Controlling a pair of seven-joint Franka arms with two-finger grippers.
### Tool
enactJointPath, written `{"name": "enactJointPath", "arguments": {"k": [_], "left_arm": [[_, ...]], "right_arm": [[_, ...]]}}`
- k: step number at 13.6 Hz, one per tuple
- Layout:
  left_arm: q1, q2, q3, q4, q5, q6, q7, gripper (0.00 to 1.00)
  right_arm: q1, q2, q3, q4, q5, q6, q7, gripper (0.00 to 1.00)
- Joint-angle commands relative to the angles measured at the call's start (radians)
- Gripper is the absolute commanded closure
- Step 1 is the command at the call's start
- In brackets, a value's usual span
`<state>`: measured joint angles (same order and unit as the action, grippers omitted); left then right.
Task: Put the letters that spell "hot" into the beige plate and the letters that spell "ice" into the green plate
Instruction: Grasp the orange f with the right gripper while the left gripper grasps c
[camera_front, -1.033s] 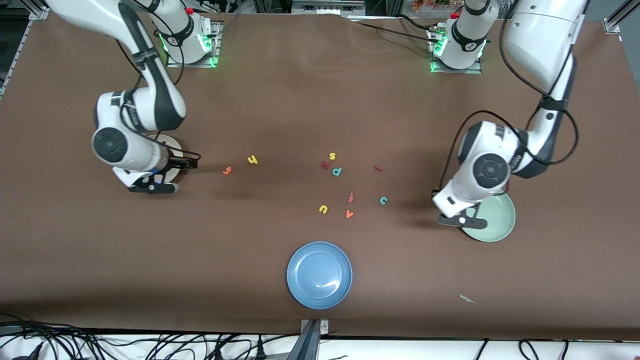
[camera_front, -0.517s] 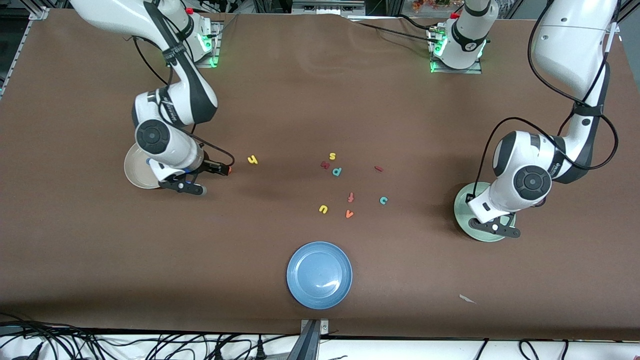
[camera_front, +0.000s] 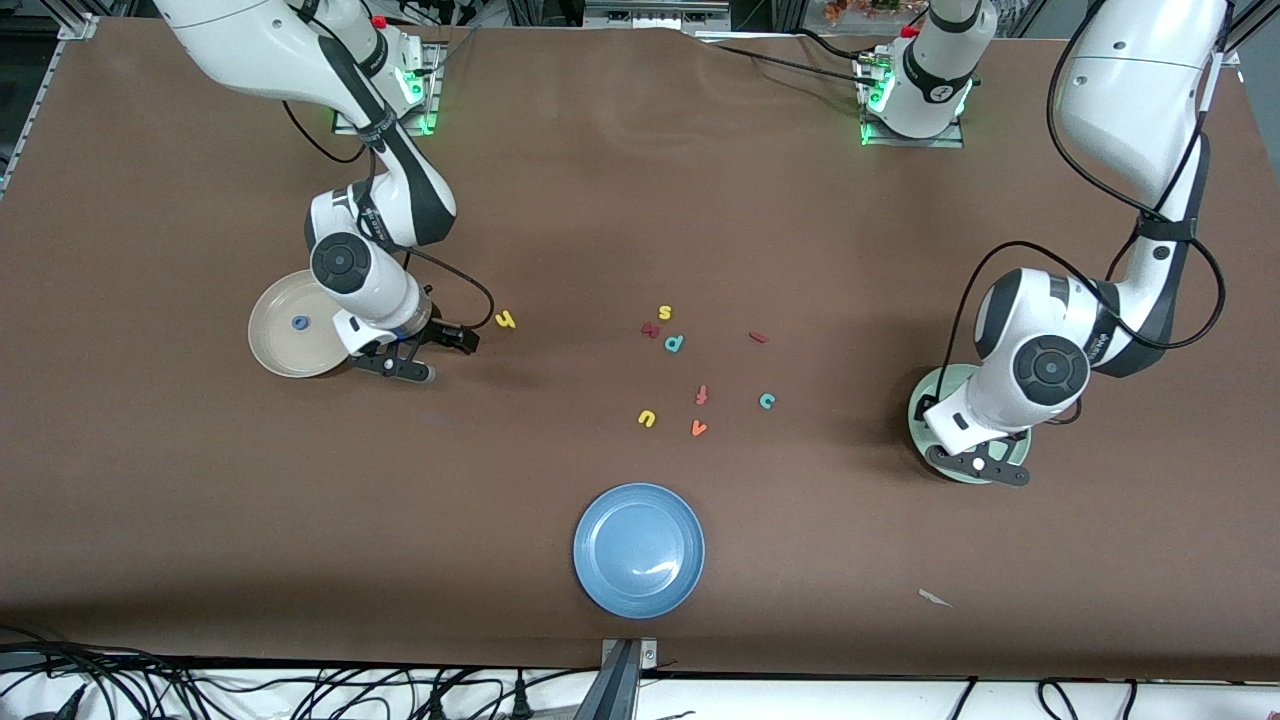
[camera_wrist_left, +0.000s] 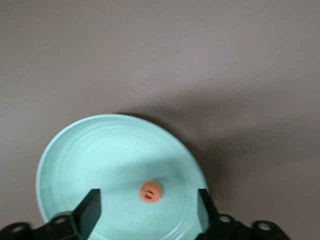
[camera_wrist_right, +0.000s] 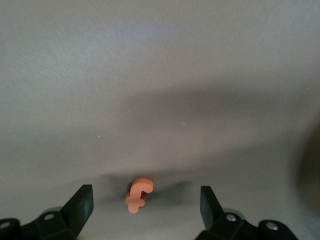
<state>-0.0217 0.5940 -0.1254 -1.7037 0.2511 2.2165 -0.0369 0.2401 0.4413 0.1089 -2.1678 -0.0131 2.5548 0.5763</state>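
Left gripper over green plate, fingers spread wide — orange e lying in plate; right gripper open over orange t, beside beige plate

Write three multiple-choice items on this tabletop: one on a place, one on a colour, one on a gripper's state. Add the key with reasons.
1. Where does the blue o lie?
A. in the beige plate
B. in the blue plate
C. on the bare table beside the yellow h

2. What colour is the letter in the green plate?
A. teal
B. orange
C. dark red

3. How is the right gripper over the orange t?
A. shut on the t
B. open, fingers apart on either side of the t
C. shut on a plate rim

Key: A, the front view shows the ring inside the beige rim. B, the left wrist view shows the orange e on the mint surface under the open left gripper. B, the right wrist view shows both fingers wide of the t.
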Motion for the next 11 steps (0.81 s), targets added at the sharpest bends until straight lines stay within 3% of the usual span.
{"name": "enactJointPath", "arguments": {"k": [1, 3, 4, 8, 11], "left_arm": [[-0.009, 0.001, -0.064, 0.007, -0.056, -0.023, -0.108, 0.00], [-0.009, 0.001, -0.130, -0.005, -0.082, -0.024, -0.228, 0.00], [-0.023, 0.006, -0.155, -0.004, -0.082, -0.023, -0.300, 0.00], [-0.113, 0.038, -0.160, 0.015, -0.075, -0.017, -0.449, 0.00], [-0.179, 0.098, -0.160, 0.062, -0.073, -0.012, -0.547, 0.00]], "right_arm": [[0.008, -0.003, 0.009, -0.010, 0.005, 0.013, 0.031, 0.11], [0.015, 0.004, 0.009, -0.010, 0.005, 0.013, 0.031, 0.23], [0.015, 0.007, 0.009, -0.010, 0.001, 0.018, 0.031, 0.24], [0.015, 0.007, 0.009, -0.012, -0.007, 0.021, 0.025, 0.31], [0.015, 0.007, 0.009, -0.012, -0.010, 0.021, 0.022, 0.41]]}}
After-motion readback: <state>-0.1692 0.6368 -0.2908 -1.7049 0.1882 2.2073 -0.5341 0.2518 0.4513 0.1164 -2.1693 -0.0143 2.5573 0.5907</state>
